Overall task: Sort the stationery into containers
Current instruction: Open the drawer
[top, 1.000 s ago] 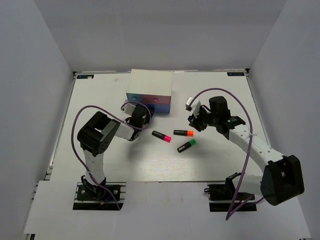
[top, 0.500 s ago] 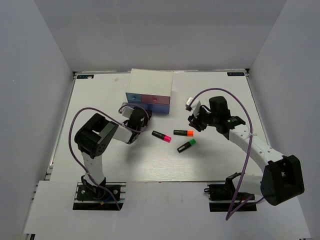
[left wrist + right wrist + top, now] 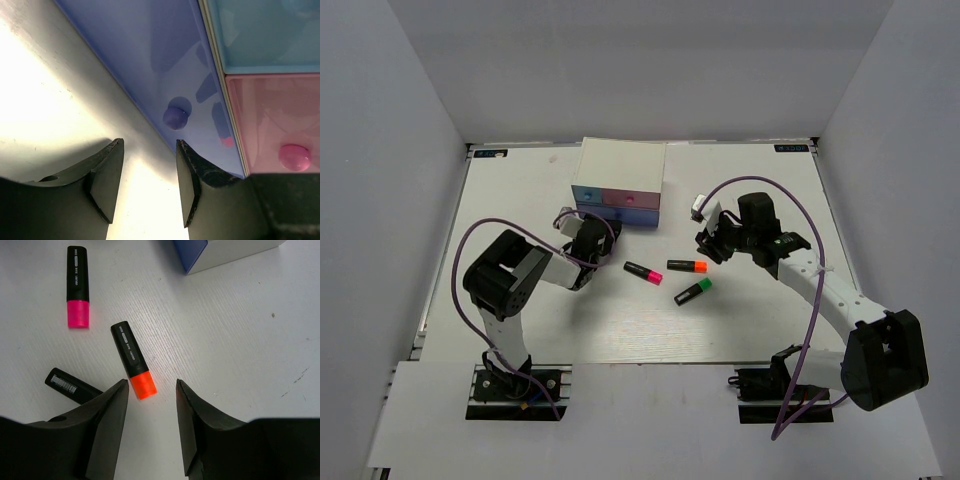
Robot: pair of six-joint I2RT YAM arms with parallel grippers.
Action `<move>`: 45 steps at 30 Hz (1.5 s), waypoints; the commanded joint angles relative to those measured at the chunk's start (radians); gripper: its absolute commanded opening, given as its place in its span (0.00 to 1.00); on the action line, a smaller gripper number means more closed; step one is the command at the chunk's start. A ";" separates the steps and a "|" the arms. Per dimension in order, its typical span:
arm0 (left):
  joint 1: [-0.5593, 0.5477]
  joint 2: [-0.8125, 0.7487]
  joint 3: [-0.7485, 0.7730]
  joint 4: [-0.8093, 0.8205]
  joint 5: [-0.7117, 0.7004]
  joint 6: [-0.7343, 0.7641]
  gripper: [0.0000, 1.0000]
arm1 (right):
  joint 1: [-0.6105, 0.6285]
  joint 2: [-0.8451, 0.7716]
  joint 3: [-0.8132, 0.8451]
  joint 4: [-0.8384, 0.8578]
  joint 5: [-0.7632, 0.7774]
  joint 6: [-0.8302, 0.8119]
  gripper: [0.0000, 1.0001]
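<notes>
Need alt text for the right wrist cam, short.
The right claw hangs open above the white table, an orange-capped highlighter lying in line with the gap between its fingers. A pink-capped highlighter lies farther off, a third black marker is half hidden behind one finger, and a corner of the drawer chest shows at the top.

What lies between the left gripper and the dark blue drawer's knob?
Nothing: the left wrist view shows only bare table between the left gripper and the knob.
</notes>
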 commanded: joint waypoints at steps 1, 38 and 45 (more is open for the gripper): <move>0.005 -0.028 0.033 -0.012 -0.012 0.004 0.56 | -0.005 -0.006 -0.005 0.010 -0.014 -0.001 0.50; 0.014 0.072 0.148 0.004 -0.002 0.069 0.24 | -0.004 0.005 -0.011 -0.004 -0.022 -0.005 0.50; 0.014 0.072 0.107 0.051 0.045 0.069 0.10 | -0.004 0.000 -0.012 -0.002 -0.022 -0.005 0.50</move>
